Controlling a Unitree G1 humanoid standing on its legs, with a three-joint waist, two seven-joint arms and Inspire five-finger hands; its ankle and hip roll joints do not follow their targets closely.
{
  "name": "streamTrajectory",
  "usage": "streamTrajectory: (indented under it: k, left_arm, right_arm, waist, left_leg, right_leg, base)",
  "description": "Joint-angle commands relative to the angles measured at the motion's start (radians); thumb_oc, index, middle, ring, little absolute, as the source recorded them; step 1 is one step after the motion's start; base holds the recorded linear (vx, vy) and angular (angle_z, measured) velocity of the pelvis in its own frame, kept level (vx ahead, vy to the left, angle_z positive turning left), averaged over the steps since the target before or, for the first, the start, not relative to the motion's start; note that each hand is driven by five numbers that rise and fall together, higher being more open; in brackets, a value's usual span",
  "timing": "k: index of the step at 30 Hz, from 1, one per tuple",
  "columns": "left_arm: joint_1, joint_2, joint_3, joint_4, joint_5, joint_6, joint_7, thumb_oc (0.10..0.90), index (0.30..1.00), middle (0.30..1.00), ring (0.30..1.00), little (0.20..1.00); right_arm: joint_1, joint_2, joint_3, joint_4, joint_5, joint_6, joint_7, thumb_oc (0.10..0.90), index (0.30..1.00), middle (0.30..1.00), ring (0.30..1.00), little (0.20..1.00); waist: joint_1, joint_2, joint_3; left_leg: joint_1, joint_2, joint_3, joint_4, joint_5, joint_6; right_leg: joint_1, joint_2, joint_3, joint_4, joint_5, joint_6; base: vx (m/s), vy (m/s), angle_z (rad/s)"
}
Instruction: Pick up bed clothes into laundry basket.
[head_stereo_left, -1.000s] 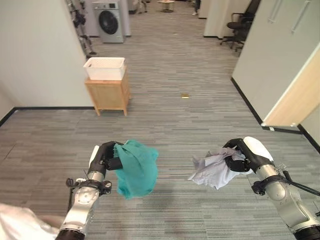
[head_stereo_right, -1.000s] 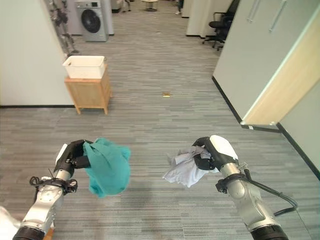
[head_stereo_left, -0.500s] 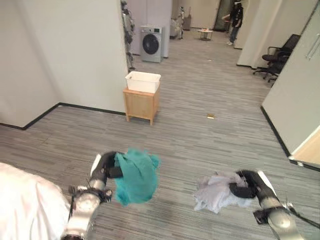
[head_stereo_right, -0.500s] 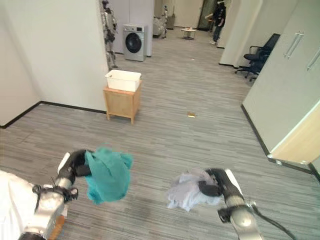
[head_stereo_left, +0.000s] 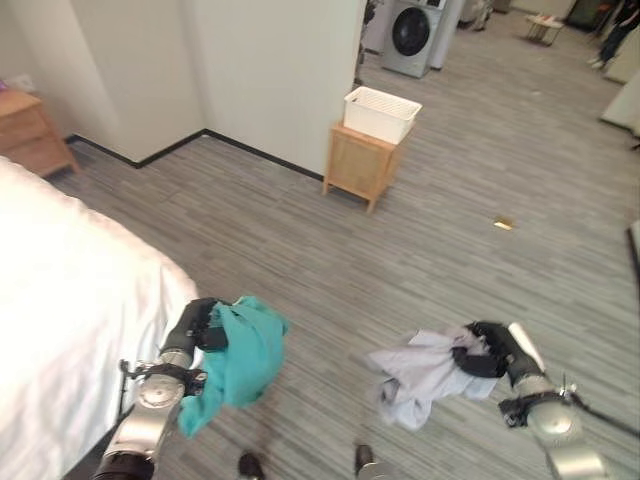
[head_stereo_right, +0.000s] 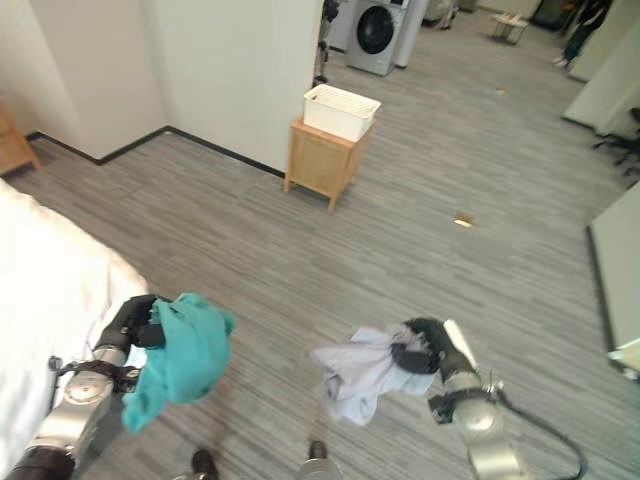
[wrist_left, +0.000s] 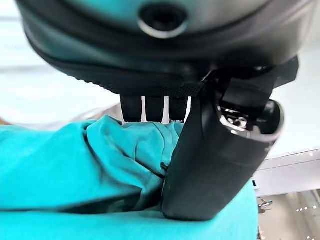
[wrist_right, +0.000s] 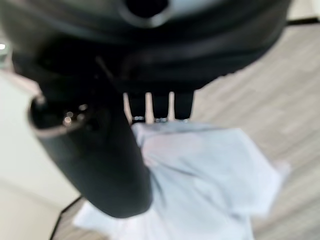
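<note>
A teal garment (head_stereo_left: 238, 358) hangs in the air from my left hand (head_stereo_left: 193, 328), which is shut on it; the left wrist view shows the thumb (wrist_left: 210, 165) pressed into the teal cloth (wrist_left: 80, 165). My right hand (head_stereo_left: 487, 351) is shut on a pale lilac-grey garment (head_stereo_left: 417, 372) that dangles above the floor, and the same cloth (wrist_right: 200, 185) shows past the thumb in the right wrist view. A white laundry basket (head_stereo_left: 382, 113) stands on a small wooden cabinet (head_stereo_left: 360, 172) far ahead, beside the wall corner.
A bed with a white cover (head_stereo_left: 60, 300) lies at my left, close to the left arm. A washing machine (head_stereo_left: 417, 37) stands beyond the basket. A small yellowish scrap (head_stereo_left: 504, 224) lies on the grey floor. A wooden nightstand (head_stereo_left: 35, 130) is at far left.
The camera has swung round: the bed has come into view at left and the basket has shifted to the right and farther off. Both hands still hold their garments.
</note>
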Motion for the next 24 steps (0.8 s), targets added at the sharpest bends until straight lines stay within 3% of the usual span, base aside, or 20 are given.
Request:
streamTrajectory:
  k: [1, 4, 8, 9, 10, 11, 12, 13, 14, 15, 17, 18, 19, 20, 21, 22, 23, 24]
  left_arm:
    - [-0.141, 0.048, 0.019, -0.146, 0.013, -0.130, 0.033, 0.400, 0.300, 0.300, 0.300, 0.300]
    - [-0.167, 0.057, 0.025, -0.133, 0.019, -0.138, 0.063, 0.400, 0.300, 0.300, 0.300, 0.300]
    - [-0.140, 0.057, 0.047, -0.138, 0.020, -0.146, 0.069, 0.400, 0.300, 0.300, 0.300, 0.300]
    - [-0.136, 0.045, 0.045, -0.138, 0.016, -0.145, 0.073, 0.400, 0.300, 0.300, 0.300, 0.300]
    - [-0.126, 0.032, 0.048, -0.137, 0.003, -0.149, 0.083, 0.400, 0.300, 0.300, 0.300, 0.300]
    - [-0.106, 0.026, 0.057, -0.145, -0.019, -0.150, 0.083, 0.400, 0.300, 0.300, 0.300, 0.300]
    - [-0.071, 0.019, 0.072, -0.152, -0.021, -0.146, 0.083, 0.400, 0.300, 0.300, 0.300, 0.300]
    - [-0.061, 0.018, 0.072, -0.157, -0.018, -0.143, 0.085, 0.400, 0.300, 0.300, 0.300, 0.300]
    - [-0.060, 0.018, 0.073, -0.158, -0.017, -0.143, 0.085, 0.400, 0.300, 0.300, 0.300, 0.300]
    - [-0.047, 0.013, 0.071, -0.165, -0.016, -0.141, 0.096, 0.400, 0.300, 0.300, 0.300, 0.300]
    - [-0.012, 0.000, 0.082, -0.189, -0.017, -0.141, 0.098, 0.400, 0.300, 0.300, 0.300, 0.300]
    - [-0.008, -0.001, 0.083, -0.193, -0.016, -0.139, 0.098, 0.400, 0.300, 0.300, 0.300, 0.300]
    - [0.000, -0.007, 0.089, -0.207, -0.012, -0.141, 0.097, 0.400, 0.300, 0.300, 0.300, 0.300]
    - [0.010, -0.013, 0.093, -0.218, 0.006, -0.143, 0.094, 0.400, 0.300, 0.300, 0.300, 0.300]
    - [0.010, -0.018, 0.091, -0.225, 0.013, -0.145, 0.094, 0.400, 0.300, 0.300, 0.300, 0.300]
    - [0.010, -0.019, 0.089, -0.225, 0.014, -0.145, 0.094, 0.400, 0.300, 0.300, 0.300, 0.300]
    - [0.008, -0.017, 0.090, -0.229, 0.018, -0.147, 0.097, 0.400, 0.300, 0.300, 0.300, 0.300]
    - [0.005, -0.025, 0.087, -0.238, 0.020, -0.150, 0.101, 0.400, 0.300, 0.300, 0.300, 0.300]
  right_arm:
    - [-0.137, -0.108, -0.136, -0.146, -0.080, -0.113, -0.118, 0.400, 0.300, 0.300, 0.300, 0.300]
    - [-0.131, -0.095, -0.149, -0.205, -0.137, -0.107, -0.149, 0.400, 0.300, 0.300, 0.300, 0.300]
    - [-0.119, -0.104, -0.152, -0.274, -0.175, -0.107, -0.143, 0.400, 0.300, 0.300, 0.300, 0.300]
    - [-0.122, -0.112, -0.144, -0.283, -0.178, -0.110, -0.146, 0.400, 0.300, 0.300, 0.300, 0.300]
    - [-0.135, -0.118, -0.133, -0.285, -0.171, -0.108, -0.146, 0.400, 0.300, 0.300, 0.300, 0.300]
    - [-0.143, -0.134, -0.123, -0.293, -0.174, -0.107, -0.143, 0.400, 0.300, 0.300, 0.300, 0.300]
    - [-0.163, -0.150, -0.107, -0.288, -0.169, -0.110, -0.145, 0.400, 0.300, 0.300, 0.300, 0.300]
    - [-0.177, -0.159, -0.101, -0.288, -0.162, -0.111, -0.150, 0.400, 0.300, 0.300, 0.300, 0.300]
    - [-0.178, -0.159, -0.100, -0.287, -0.162, -0.111, -0.150, 0.400, 0.300, 0.300, 0.300, 0.300]
    - [-0.204, -0.170, -0.089, -0.286, -0.145, -0.108, -0.150, 0.400, 0.300, 0.300, 0.300, 0.300]
    - [-0.210, -0.183, -0.083, -0.291, -0.154, -0.099, -0.138, 0.400, 0.300, 0.300, 0.300, 0.300]
    - [-0.211, -0.184, -0.081, -0.291, -0.154, -0.099, -0.138, 0.400, 0.300, 0.300, 0.300, 0.300]
    - [-0.221, -0.184, -0.078, -0.288, -0.157, -0.096, -0.132, 0.400, 0.300, 0.300, 0.300, 0.300]
    - [-0.223, -0.180, -0.072, -0.283, -0.161, -0.098, -0.127, 0.400, 0.300, 0.300, 0.300, 0.300]
    - [-0.220, -0.178, -0.073, -0.279, -0.161, -0.100, -0.128, 0.400, 0.300, 0.300, 0.300, 0.300]
    - [-0.217, -0.179, -0.075, -0.279, -0.161, -0.101, -0.128, 0.400, 0.300, 0.300, 0.300, 0.300]
    - [-0.215, -0.179, -0.068, -0.272, -0.161, -0.102, -0.131, 0.400, 0.300, 0.300, 0.300, 0.300]
    - [-0.214, -0.178, -0.058, -0.266, -0.163, -0.106, -0.130, 0.400, 0.300, 0.300, 0.300, 0.300]
  waist:
    - [-0.028, 0.070, -0.007]
    - [-0.043, 0.081, 0.001]
    - [-0.047, 0.076, -0.015]
    - [-0.056, 0.084, -0.019]
    - [-0.061, 0.109, -0.016]
    - [-0.065, 0.129, -0.015]
    - [-0.049, 0.135, -0.018]
    - [-0.042, 0.135, -0.016]
    - [-0.043, 0.138, -0.013]
    - [-0.022, 0.121, -0.003]
    - [0.010, 0.106, 0.009]
    - [0.010, 0.106, 0.007]
    - [0.026, 0.097, 0.014]
    - [0.045, 0.091, 0.018]
    - [0.059, 0.083, 0.021]
    - [0.062, 0.080, 0.019]
    - [0.072, 0.089, 0.027]
    - [0.091, 0.103, 0.033]
  left_leg:
    - [0.413, 0.063, -0.006, -0.239, -0.135, 0.013]
    - [0.470, 0.095, 0.001, -0.239, -0.152, -0.015]
    - [0.541, 0.108, 0.029, -0.217, -0.186, -0.046]
    - [0.549, 0.133, 0.037, -0.169, -0.152, -0.065]
    - [0.521, 0.186, 0.025, -0.082, -0.094, -0.091]
    - [0.500, 0.238, 0.008, 0.019, 0.003, -0.106]
    - [0.436, 0.314, -0.024, 0.252, 0.152, -0.083]
    - [0.410, 0.332, -0.042, 0.342, 0.178, -0.072]
    - [0.406, 0.339, -0.047, 0.353, 0.176, -0.075]
    - [0.354, 0.331, -0.067, 0.460, 0.166, -0.044]
    - [0.260, 0.246, -0.105, 0.495, 0.055, -0.014]
    - [0.255, 0.245, -0.104, 0.505, 0.045, -0.009]
    - [0.198, 0.199, -0.108, 0.499, -0.003, -0.001]
    - [0.134, 0.145, -0.084, 0.385, -0.059, 0.022]
    - [0.095, 0.113, -0.059, 0.293, -0.069, 0.034]
    - [0.104, 0.103, -0.055, 0.281, -0.070, 0.037]
    - [0.050, 0.086, -0.043, 0.164, -0.037, 0.029]
    - [0.023, 0.039, -0.044, -0.094, 0.089, 0.031]
  right_leg:
    - [-0.182, 0.006, -0.047, -0.019, 0.067, 0.041]
    - [-0.227, -0.048, -0.077, -0.054, 0.085, 0.055]
    - [-0.202, -0.066, -0.113, -0.049, 0.095, 0.059]
    - [-0.190, -0.054, -0.109, -0.037, 0.098, 0.052]
    - [-0.179, -0.028, -0.111, -0.024, 0.087, 0.032]
    - [-0.169, 0.002, -0.104, -0.005, 0.064, -0.002]
    - [-0.110, 0.068, -0.092, 0.008, 0.000, -0.074]
    - [-0.073, 0.102, -0.087, -0.001, -0.024, -0.111]
    - [-0.071, 0.108, -0.088, -0.003, -0.025, -0.115]
    - [0.003, 0.147, -0.053, -0.036, -0.058, -0.147]
    - [0.059, 0.163, 0.000, -0.059, -0.082, -0.151]
    - [0.055, 0.159, 0.002, -0.057, -0.084, -0.148]
    - [0.080, 0.161, 0.032, -0.059, -0.092, -0.143]
    - [0.118, 0.166, 0.066, -0.060, -0.104, -0.132]
    - [0.140, 0.157, 0.076, -0.061, -0.112, -0.123]
    - [0.142, 0.150, 0.077, -0.060, -0.116, -0.119]
    - [0.175, 0.166, 0.085, -0.062, -0.133, -0.114]
    - [0.207, 0.182, 0.093, -0.058, -0.141, -0.111]
  base:
    - [0.30, -0.297, 0.45]
    - [0.30, -0.285, 0.18]
    - [0.39, -0.361, 0.05]
    - [0.41, -0.471, 0.00]
    - [0.43, -0.570, 0.05]
    - [0.58, -0.809, 0.02]
    - [0.65, -0.841, 0.03]
    - [0.49, -0.621, -0.16]
    - [0.56, -0.563, -0.09]
    - [0.53, -0.453, -0.33]
    - [0.50, -0.348, -0.50]
    - [0.29, -0.154, -0.67]
    - [0.43, -0.172, -0.73]
    - [0.56, -0.209, -0.62]
    - [0.44, -0.112, -0.65]
    - [0.33, -0.027, -0.56]
    - [0.48, -0.031, -0.69]
    - [0.66, -0.067, -0.54]
